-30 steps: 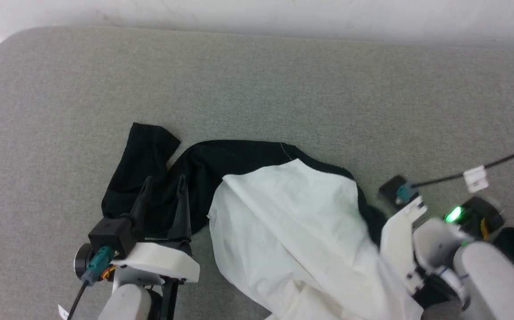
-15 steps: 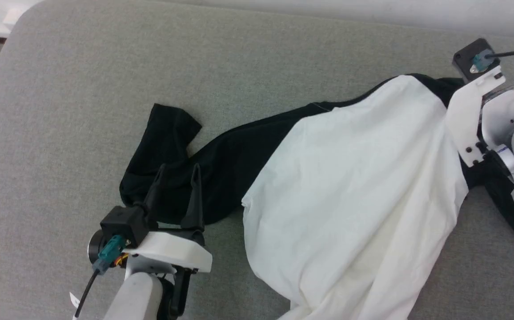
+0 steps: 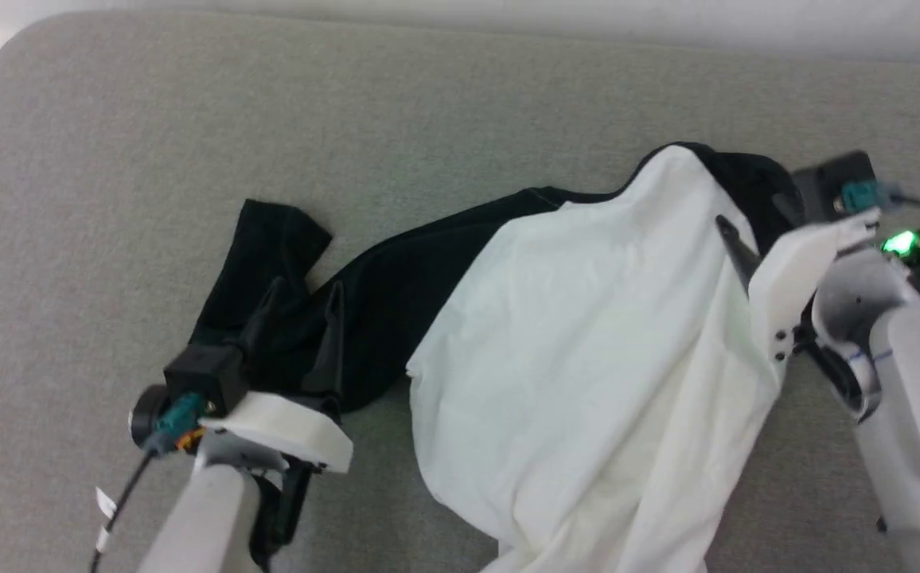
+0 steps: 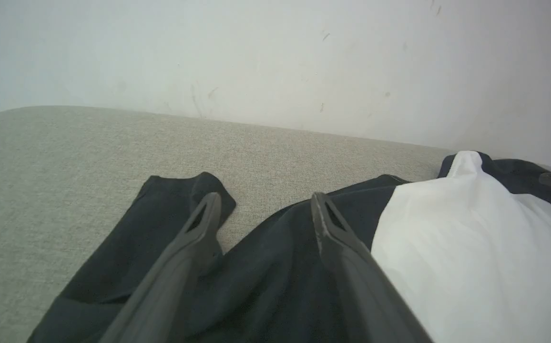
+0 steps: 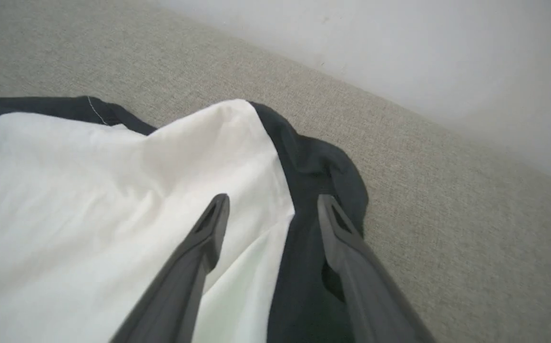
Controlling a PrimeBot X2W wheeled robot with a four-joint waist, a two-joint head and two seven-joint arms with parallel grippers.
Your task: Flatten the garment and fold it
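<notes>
One shirt [image 3: 587, 358] lies on one gray surface [image 3: 428, 119]. It has one white body, and one black sleeve [image 3: 269, 239] is spread out at the far left. There are two pincers, the left pincer [image 4: 266, 196] and the right pincer [image 5: 274, 199], each with two dark fingers [image 4: 194, 247]. One green light [image 3: 899, 242] glows on the right arm [image 3: 906, 446]. One pale wall [image 4: 275, 57] stands on the far side.
</notes>
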